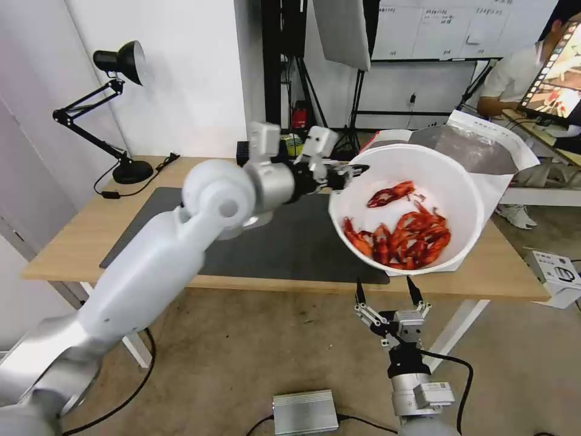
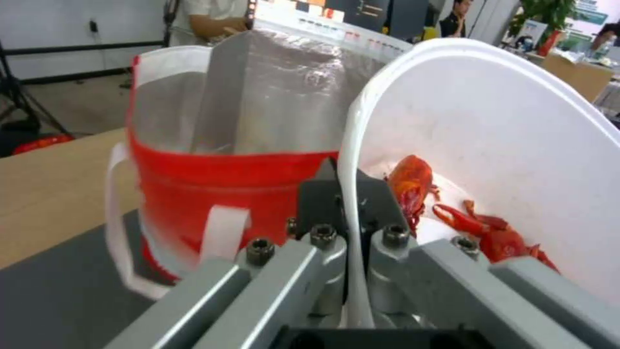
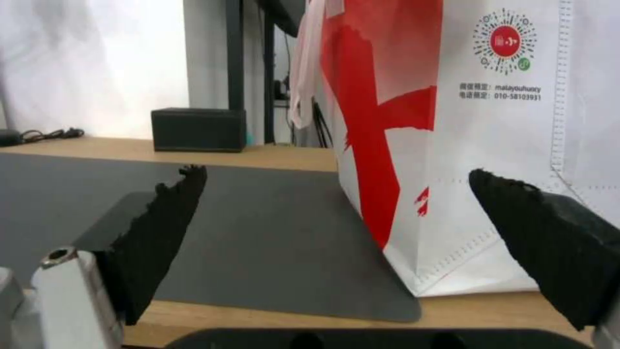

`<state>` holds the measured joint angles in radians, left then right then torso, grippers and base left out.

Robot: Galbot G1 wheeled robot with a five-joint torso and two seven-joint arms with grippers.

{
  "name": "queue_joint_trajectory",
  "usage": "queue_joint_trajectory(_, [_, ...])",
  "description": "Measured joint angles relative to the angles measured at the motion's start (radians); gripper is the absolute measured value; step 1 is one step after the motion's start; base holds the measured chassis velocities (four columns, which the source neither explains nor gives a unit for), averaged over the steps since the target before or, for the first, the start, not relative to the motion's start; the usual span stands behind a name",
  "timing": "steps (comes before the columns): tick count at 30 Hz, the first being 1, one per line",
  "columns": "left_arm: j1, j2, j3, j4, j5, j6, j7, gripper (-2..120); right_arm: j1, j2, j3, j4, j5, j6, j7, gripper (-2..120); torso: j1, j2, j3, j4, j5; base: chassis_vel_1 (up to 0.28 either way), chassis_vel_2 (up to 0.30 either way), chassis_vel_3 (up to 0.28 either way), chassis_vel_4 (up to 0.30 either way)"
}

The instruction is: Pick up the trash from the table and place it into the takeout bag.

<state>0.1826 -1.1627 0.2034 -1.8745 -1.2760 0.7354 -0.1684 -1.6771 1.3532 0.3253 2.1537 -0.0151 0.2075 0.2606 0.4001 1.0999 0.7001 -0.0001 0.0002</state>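
Note:
A white round bowl of red shells hangs tilted above the table's right part, just in front of the takeout bag. My left gripper is shut on the bowl's left rim. In the left wrist view the fingers pinch the rim of the bowl, with the shells inside and the foil-lined bag close behind. My right gripper stands open in front of the table's front edge. In its own view the right gripper faces the bag.
A dark grey mat covers the table's middle. A black desk lamp stands at the back left, and a black tissue box sits at the back edge. A grey box lies on the floor, a white one at right.

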Motion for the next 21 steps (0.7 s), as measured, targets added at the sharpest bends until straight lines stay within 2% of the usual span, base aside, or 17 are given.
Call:
queue_joint_trajectory(10, [-0.081, -0.102, 0.041, 0.078, -0.027, 0.000, -0.051, 0, 0.000, 0.000, 0.000, 0.000, 0.000, 0.000, 0.000, 100, 0.000, 0.000, 0.000, -0.0001, -0.0001, 0.000, 0.000, 0.000, 0.000])
queue_joint_trajectory(16, [-0.125, -0.133, 0.050, 0.111, -0.048, 0.000, -0.076, 0, 0.000, 0.000, 0.000, 0.000, 0.000, 0.000, 0.000, 100, 0.000, 0.000, 0.000, 0.0001, 0.0000, 0.000, 0.000, 0.000, 0.000])
queue_joint_trajectory(21, [-0.164, -0.188, 0.059, 0.155, -0.086, 0.000, -0.146, 0, 0.000, 0.000, 0.000, 0.000, 0.000, 0.000, 0.000, 100, 0.000, 0.000, 0.000, 0.0001, -0.0001, 0.000, 0.000, 0.000, 0.000])
